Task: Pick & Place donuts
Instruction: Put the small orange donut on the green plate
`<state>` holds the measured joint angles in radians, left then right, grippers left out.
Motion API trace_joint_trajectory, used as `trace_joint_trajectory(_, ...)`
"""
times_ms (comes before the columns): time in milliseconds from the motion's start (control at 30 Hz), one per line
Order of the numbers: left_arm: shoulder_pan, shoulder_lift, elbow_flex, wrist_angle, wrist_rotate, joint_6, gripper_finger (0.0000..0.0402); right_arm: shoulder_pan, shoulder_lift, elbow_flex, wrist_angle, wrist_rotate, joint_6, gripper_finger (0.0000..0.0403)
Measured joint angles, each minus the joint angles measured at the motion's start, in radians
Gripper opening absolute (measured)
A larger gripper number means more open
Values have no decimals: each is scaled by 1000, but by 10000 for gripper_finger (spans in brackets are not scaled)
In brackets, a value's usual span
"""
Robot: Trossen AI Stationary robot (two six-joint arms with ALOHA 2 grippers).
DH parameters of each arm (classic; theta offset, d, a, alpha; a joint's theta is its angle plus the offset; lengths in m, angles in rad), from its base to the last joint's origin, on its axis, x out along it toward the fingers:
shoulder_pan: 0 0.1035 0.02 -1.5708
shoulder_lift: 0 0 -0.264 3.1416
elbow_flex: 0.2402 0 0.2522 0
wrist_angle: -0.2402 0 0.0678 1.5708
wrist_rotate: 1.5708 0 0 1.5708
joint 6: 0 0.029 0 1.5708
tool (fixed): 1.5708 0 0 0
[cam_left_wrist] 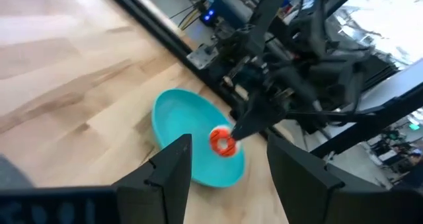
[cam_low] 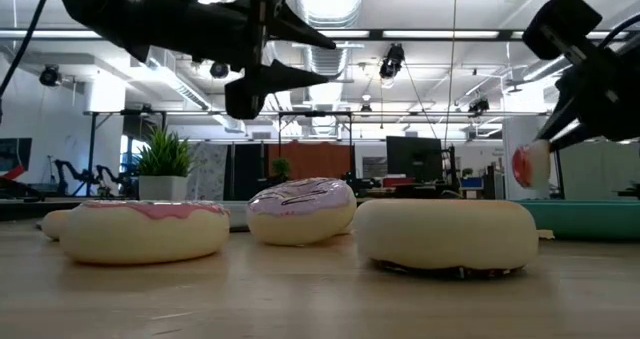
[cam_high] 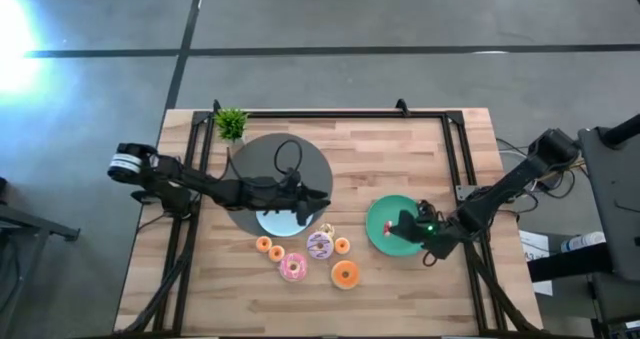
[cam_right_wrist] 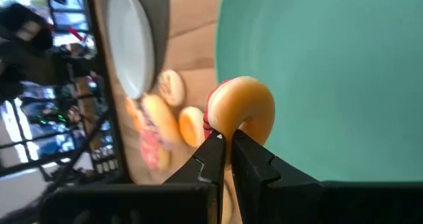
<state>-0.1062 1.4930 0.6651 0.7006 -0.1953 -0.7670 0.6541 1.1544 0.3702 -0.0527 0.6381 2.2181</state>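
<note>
My right gripper [cam_high: 411, 225] is shut on a red-frosted donut [cam_right_wrist: 241, 110] and hovers over the green plate [cam_high: 383, 217]. In the low view the donut [cam_low: 530, 164] hangs clear above that plate [cam_low: 590, 217]. My left gripper [cam_high: 318, 207] is open and holds nothing, raised above the light-blue plate [cam_high: 278, 222]; its wrist view looks across at the red donut [cam_left_wrist: 223, 142]. Several donuts lie on the wood near the front: a pink one [cam_high: 293, 268], a lilac one [cam_high: 320, 244], a large orange one [cam_high: 345, 274] and small orange ones [cam_high: 264, 244]. My right gripper pinches the red donut's ring wall [cam_right_wrist: 228, 128] between its two fingertips, one finger reaching through the hole. The donut stands on edge at the finger ends, its tan underside facing the wrist camera. It is lifted clear above the green plate.
A dark round mat [cam_high: 290, 159] lies under the light-blue plate's far side. A small potted plant [cam_high: 231, 124] stands at the far left corner. A black frame [cam_high: 330, 114] runs along the table's far and side edges. Bare wood lies in front of the donuts.
</note>
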Motion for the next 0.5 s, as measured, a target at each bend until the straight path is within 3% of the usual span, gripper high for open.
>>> trace_joint_trajectory(200,-1,-4,0,0,-1,4,171,-40,76,0,173,-119,-94,13)
trace_joint_trajectory(500,-4,-3,-11,0,-1,4,171,-80,190,0,227,-115,-87,13)
